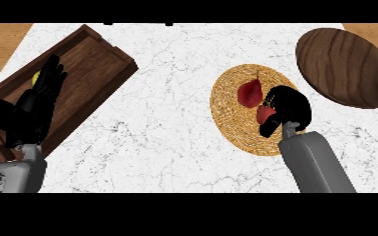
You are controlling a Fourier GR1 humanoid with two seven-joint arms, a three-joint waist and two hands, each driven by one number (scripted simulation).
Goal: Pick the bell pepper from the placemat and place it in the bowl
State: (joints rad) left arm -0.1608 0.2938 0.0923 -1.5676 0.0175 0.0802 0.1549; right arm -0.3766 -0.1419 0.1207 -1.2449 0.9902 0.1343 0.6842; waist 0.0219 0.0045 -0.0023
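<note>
Bright, even light on the marble counter (170, 130), with faint shadows and no glare

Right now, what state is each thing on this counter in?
Pepper: red, lying on the placemat, partly under the right hand.
Placemat: flat on the counter.
Bowl: holds nothing that I can see.
Tray: wooden, something yellow showing beside the left hand.
Right hand: fingers curled over the pepper.
Left hand: open, resting over the tray.

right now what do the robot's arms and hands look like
Both forearms are plain grey, smooth and rounded, each ending in a black robot hand with fingers and a thumb: the left robot hand and the right robot hand. The small yellow patch beside the left hand is not part of it. No cables or sleeves show.
</note>
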